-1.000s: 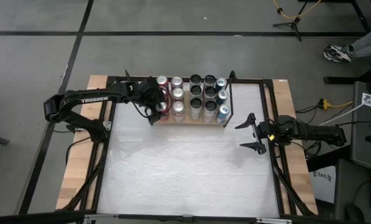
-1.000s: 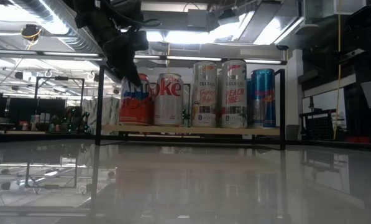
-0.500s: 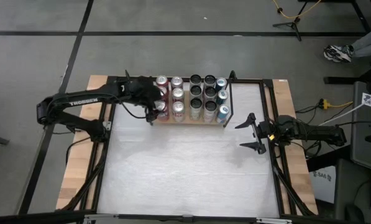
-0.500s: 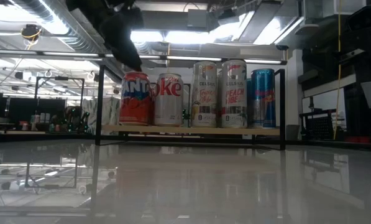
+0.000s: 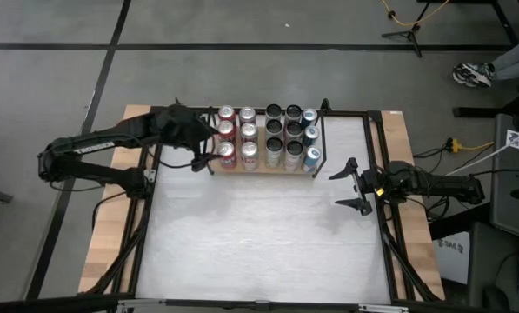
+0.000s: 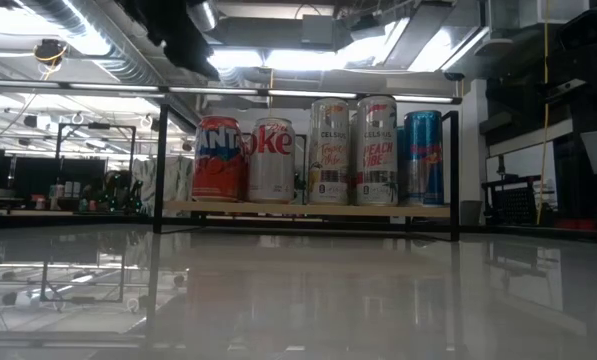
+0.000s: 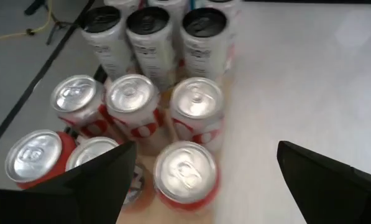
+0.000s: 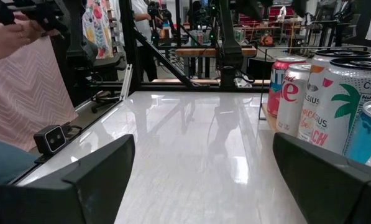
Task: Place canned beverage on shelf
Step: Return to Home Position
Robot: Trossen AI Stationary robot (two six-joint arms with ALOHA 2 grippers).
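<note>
With every can I can see standing on the shelf (image 6: 308, 209), I judge the job as good as finished, and what remains is bringing the left arm home without disturbing anything. The left end effector (image 5: 203, 149) hangs over the shelf's left end, above the can tops, with its fingers spread wide and nothing between them. From its wrist camera I look down on the cans (image 7: 154, 99), the nearest red can (image 7: 185, 180) right below. To do this step well, I would first gain a little more height, then draw the arm straight out to the left, away from the rows. I would lower or fold it only once it is past the black rod upright (image 6: 157, 160) at that end. A swing at can height could clip that red can or the upright and spoil the alignment, so I would go slow and leave the fingers apart. The arm itself reaches in from the left edge of the tabletop (image 5: 259, 235), long and fairly flat, its wrist angled down toward the cans. The right end effector (image 5: 350, 185) waits at the right edge of the tabletop, well apart from the shelf, fingers likewise spread and empty.
</note>
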